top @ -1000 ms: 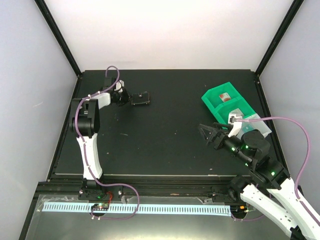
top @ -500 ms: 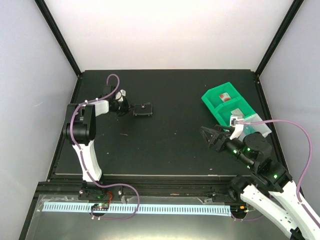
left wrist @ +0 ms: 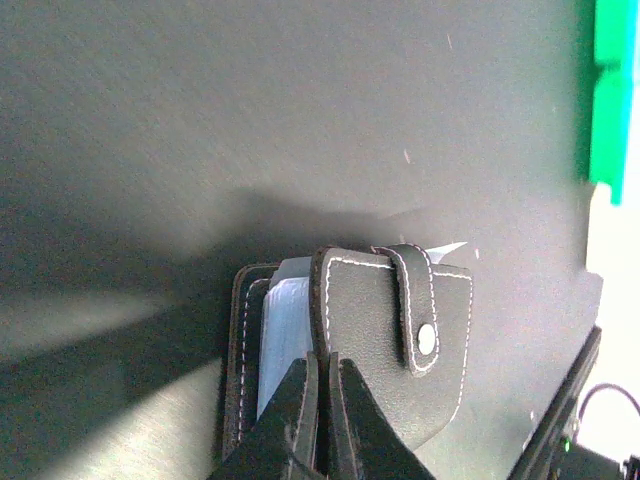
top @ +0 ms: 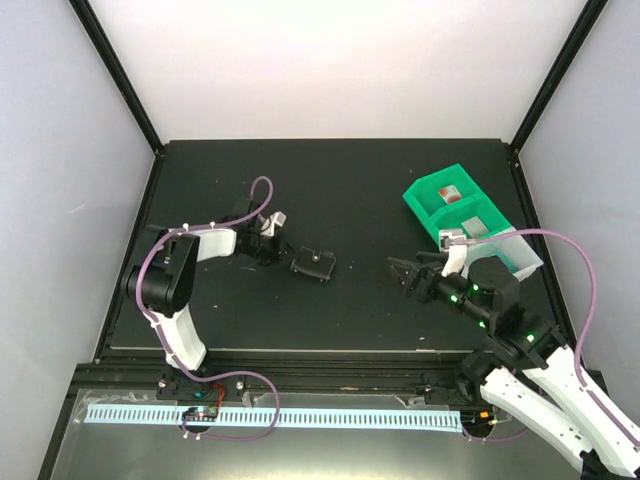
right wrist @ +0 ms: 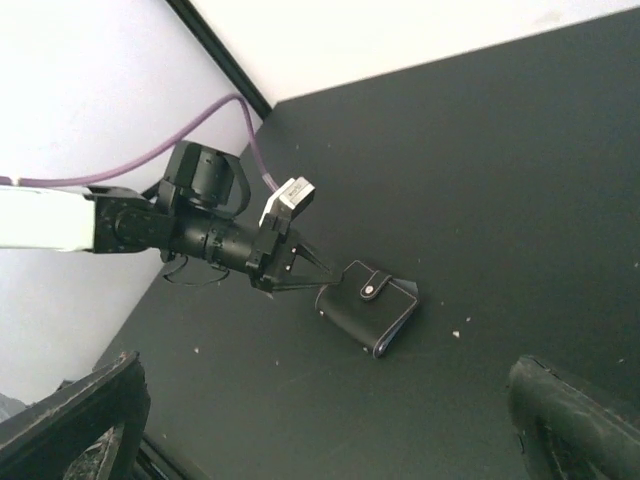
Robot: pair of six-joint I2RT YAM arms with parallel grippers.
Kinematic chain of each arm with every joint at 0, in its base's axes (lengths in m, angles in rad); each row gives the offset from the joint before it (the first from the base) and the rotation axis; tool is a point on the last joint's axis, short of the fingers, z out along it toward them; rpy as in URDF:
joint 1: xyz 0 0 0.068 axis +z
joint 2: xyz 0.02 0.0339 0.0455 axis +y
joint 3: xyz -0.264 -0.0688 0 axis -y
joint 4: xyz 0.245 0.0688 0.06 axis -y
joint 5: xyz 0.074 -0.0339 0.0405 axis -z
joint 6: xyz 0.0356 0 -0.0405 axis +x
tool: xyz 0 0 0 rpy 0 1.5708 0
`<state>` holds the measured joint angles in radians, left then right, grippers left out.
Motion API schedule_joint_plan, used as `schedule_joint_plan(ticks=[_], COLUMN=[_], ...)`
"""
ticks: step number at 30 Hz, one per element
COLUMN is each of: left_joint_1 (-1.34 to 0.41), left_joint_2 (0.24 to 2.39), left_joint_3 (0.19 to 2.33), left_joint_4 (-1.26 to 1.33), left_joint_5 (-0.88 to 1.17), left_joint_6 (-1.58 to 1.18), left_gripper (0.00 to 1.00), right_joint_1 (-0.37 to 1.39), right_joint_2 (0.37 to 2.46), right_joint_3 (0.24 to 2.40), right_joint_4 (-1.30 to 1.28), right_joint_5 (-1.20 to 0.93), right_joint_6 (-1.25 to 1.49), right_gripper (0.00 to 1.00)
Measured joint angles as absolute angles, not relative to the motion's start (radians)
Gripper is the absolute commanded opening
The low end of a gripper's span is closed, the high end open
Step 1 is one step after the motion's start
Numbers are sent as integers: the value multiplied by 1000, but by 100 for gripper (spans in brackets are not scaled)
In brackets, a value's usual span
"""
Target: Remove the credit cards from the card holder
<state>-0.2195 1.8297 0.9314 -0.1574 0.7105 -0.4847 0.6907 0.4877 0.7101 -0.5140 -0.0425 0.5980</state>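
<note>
- The small black, white-stitched folding card holder (top: 313, 264) lies on the dark matte bench (top: 380, 180), left of centre. Its black clasp tab (left wrist: 420, 312) is folded over the top cover; I cannot tell whether it is fastened.
- The left hand (left wrist: 322, 375) is clenched on the holder's near edge, pinching one cover. I judge this is to drag the holder across the bench toward the middle, nearer the other arm.
- A pale blue-grey lining (left wrist: 285, 320) shows in the gap between the covers. No credit cards poke out, so they are presumably tucked inside.
- The right hand (top: 403, 274) hangs released, jaws wide, well apart from the holder and pointed toward it. It looks placed to come in for the clasp or a card.
- The bright green plastic bin (top: 455, 205) sits at the back right, beside the right arm, and is a likely drop-off. A small red thing lies in it, too small to identify.
</note>
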Motion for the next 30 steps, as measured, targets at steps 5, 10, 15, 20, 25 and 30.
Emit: schedule_joint_plan(ticks=[5, 10, 15, 20, 25, 30], left_joint_1=[-297, -364, -413, -421, -420, -420], left_joint_2=[1792, 1793, 1793, 1792, 1691, 1511], left_joint_3=[891, 876, 870, 870, 821, 752], left_joint_4=[-189, -210, -242, -251, -226, -191], left_joint_5=[744, 775, 806, 806, 759, 637], left_joint_6=[-432, -375, -335, -336, -398, -459], left_gripper=[1, 2, 7, 30, 41, 46], right_joint_1=[691, 691, 696, 698, 700, 705], right_joint_2=[574, 700, 862, 1024, 1176, 1344], right_joint_3=[689, 657, 632, 651, 692, 738], right_joint_4=[-496, -452, -392, -351, -311, -252], right_joint_5=[-94, -196, -290, -330, -331, -338], right_joint_6=[572, 540, 524, 484, 448, 442], right_gripper=[93, 80, 70, 56, 48, 46])
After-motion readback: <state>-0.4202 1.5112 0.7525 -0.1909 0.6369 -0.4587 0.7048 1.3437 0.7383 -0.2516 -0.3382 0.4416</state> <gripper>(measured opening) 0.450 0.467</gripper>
